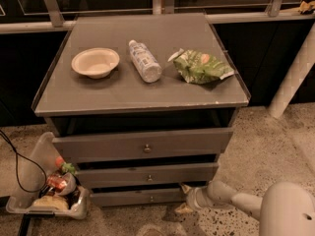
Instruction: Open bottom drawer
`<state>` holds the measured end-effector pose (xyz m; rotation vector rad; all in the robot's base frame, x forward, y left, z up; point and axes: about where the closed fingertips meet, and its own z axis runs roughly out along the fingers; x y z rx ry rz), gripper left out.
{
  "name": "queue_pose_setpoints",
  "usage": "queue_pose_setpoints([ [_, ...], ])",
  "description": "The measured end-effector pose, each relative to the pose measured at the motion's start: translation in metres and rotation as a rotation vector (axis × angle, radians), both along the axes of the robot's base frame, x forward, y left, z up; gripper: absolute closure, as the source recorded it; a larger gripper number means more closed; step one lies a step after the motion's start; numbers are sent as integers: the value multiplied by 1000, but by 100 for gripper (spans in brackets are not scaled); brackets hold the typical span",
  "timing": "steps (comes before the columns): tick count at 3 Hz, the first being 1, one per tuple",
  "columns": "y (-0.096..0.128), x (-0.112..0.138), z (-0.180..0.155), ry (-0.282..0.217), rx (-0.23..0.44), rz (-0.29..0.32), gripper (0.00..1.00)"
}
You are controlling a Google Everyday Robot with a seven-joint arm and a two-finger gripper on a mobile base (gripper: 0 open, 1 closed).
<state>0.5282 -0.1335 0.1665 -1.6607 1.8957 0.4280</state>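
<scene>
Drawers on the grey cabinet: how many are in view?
3, stacked: the top drawer, widest; the middle drawer below it; the bottom drawer, lowest and narrowest. None seems hidden. The gripper is low at the bottom drawer's right end.

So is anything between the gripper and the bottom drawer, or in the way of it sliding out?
Nothing visible stands between them: the gripper hangs low by the right end of the bottom drawer. On the pull-out side, only the plastic bin sits close, at the drawer's left end.

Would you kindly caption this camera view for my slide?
Gripper low at the bottom drawer's right end; bowl, bottle and snack bag on top.
</scene>
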Motion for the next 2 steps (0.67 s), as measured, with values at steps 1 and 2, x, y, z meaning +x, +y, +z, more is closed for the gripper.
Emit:
queue_pose_setpoints([
  [1, 0, 0, 0, 0, 0, 0, 64],
  [2, 0, 0, 0, 0, 0, 0, 87],
])
